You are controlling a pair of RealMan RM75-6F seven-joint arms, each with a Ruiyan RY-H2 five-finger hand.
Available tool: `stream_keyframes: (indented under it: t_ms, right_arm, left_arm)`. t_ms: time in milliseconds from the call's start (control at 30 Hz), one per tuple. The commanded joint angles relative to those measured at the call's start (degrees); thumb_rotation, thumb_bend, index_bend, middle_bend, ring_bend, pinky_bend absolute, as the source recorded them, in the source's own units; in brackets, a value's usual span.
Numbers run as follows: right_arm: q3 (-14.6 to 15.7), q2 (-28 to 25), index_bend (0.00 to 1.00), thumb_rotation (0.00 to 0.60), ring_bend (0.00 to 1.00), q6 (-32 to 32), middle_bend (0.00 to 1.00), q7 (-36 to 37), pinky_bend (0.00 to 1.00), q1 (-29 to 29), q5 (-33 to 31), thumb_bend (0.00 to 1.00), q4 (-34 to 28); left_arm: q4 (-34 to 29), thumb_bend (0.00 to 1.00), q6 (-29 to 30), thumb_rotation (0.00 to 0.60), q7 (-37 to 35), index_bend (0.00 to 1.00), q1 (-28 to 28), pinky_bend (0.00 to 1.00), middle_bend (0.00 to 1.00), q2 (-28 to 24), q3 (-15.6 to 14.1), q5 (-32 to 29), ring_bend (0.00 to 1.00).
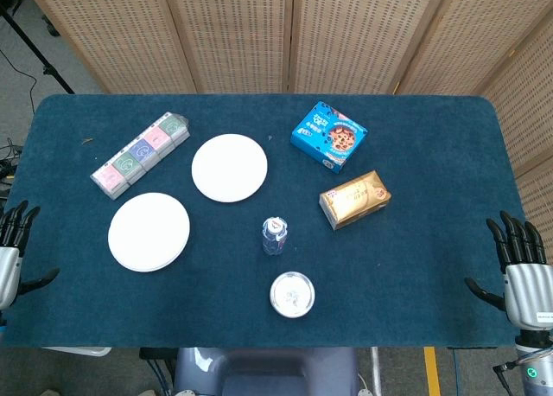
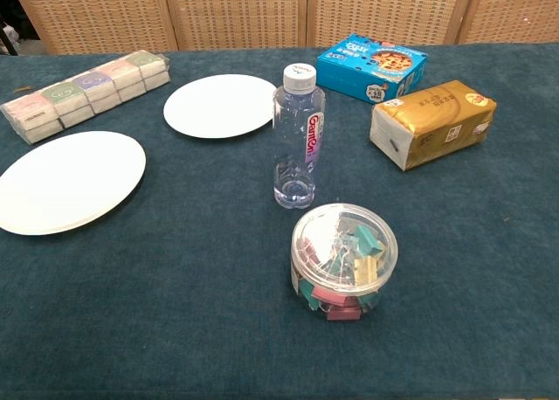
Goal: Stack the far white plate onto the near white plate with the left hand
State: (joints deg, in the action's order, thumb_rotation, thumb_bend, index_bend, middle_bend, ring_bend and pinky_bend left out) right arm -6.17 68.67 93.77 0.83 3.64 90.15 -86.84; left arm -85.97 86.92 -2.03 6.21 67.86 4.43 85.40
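Note:
The far white plate (image 1: 229, 167) (image 2: 222, 105) lies flat on the blue table, toward the back and left of centre. The near white plate (image 1: 149, 231) (image 2: 66, 181) lies in front of it and further left; the two do not touch. My left hand (image 1: 12, 251) hovers at the table's left edge with its fingers spread, holding nothing, well to the left of both plates. My right hand (image 1: 522, 270) is at the right edge, fingers apart and empty. Neither hand shows in the chest view.
A long pack of small boxes (image 1: 142, 154) (image 2: 83, 90) lies behind the near plate. A water bottle (image 1: 275, 235) (image 2: 298, 138) stands mid-table, a round tub of clips (image 1: 292, 294) (image 2: 343, 258) before it. A blue cookie box (image 1: 329, 136) (image 2: 371, 66) and a gold pack (image 1: 354, 199) (image 2: 431, 122) sit right.

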Motion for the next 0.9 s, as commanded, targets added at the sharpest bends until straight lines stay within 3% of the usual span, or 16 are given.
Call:
stream_keyframes:
  t_ms: [33, 233, 400, 600, 900]
  right_arm:
    - [0.08, -0.03, 0.0, 0.6, 0.0, -0.19, 0.0, -0.1, 0.0, -0.03, -0.13, 0.0, 0.05]
    - [-0.12, -0.43, 0.0, 0.6, 0.0, -0.2, 0.0, 0.47, 0.0, -0.07, -0.38, 0.0, -0.5]
    - [-0.19, -0.6, 0.0, 0.6, 0.0, -1.24, 0.0, 0.69, 0.0, 0.29, -0.88, 0.0, -0.7]
    - [0.39, -0.91, 0.0, 0.6, 0.0, -3.86, 0.0, 1.54, 0.0, 0.93, -1.59, 0.0, -1.45]
    - [-0.27, -0.7, 0.0, 0.6, 0.0, -6.77, 0.0, 1.31, 0.0, 1.88, -4.31, 0.0, -0.89]
  left_arm:
    - [0.26, 0.04, -0.81, 0.6, 0.46, 0.0, 0.19, 0.0, 0.0, 0.29, -0.06, -0.55, 0.0]
    - [0.22, 0.04, -2.97, 0.6, 0.38, 0.0, 1.33, 0.0, 0.0, 1.14, 0.02, -1.0, 0.0]
    - [1.37, 0.05, -8.73, 0.6, 0.13, 0.0, 6.86, 0.0, 0.0, 4.24, 2.09, -0.68, 0.0]
    - [9.49, 0.06, -19.79, 0.6, 3.91, 0.0, 18.43, 0.0, 0.0, 13.59, 8.34, -5.07, 0.0]
    - [21.87, 0.09, -29.42, 0.6, 4.22, 0.04, 28.73, 0.0, 0.0, 23.16, 11.25, -8.91, 0.0]
